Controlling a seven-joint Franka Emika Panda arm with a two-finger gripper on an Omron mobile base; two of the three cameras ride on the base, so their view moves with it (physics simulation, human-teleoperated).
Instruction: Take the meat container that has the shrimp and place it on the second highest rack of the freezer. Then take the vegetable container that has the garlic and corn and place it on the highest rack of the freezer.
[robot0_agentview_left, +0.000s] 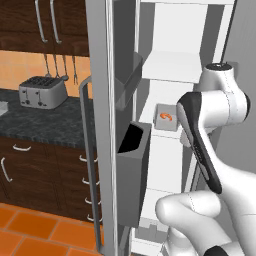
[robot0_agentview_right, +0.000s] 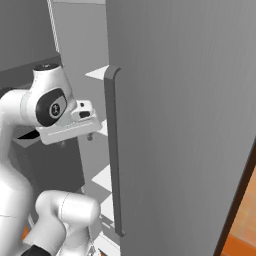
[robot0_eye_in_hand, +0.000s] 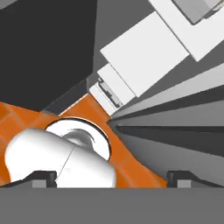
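A dark wood kitchen with an orange tiled floor (robot0_agentview_left: 45, 227) and an orange backsplash lies to the left; a speckled dark counter (robot0_agentview_left: 40, 122) carries a silver toaster (robot0_agentview_left: 42, 91), with utensils hanging on the wall above it. The freezer (robot0_agentview_left: 107, 75) stands open, grey and metal-faced outside, white inside. Its door shows edge-on in the left base view, with a long vertical bar handle (robot0_agentview_left: 86, 160) and dark grey door bins (robot0_agentview_left: 132, 172), the lower one deep and open-topped. In the right base view the second door's (robot0_agentview_right: 190, 125) broad grey face blocks most of the interior.

Inside, plain flat white shelves step down the compartment. One white shelf (robot0_agentview_left: 172, 67) sits high up; on the shelf below it rests a pale grey meat container (robot0_agentview_left: 167, 117) holding an orange shrimp, set near the front edge and partly hidden by the arm's elbow. Which racks these are counted from the top I cannot tell, since the top of the compartment is cut off.

The gripper (robot0_eye_in_hand: 111, 177) points steeply down along the stacked shelf edges toward the floor. Its two dark fingertips (robot0_eye_in_hand: 41, 178) stand spread fully wide at the bottom corners of the hand view, released, with nothing between them and touching nothing.
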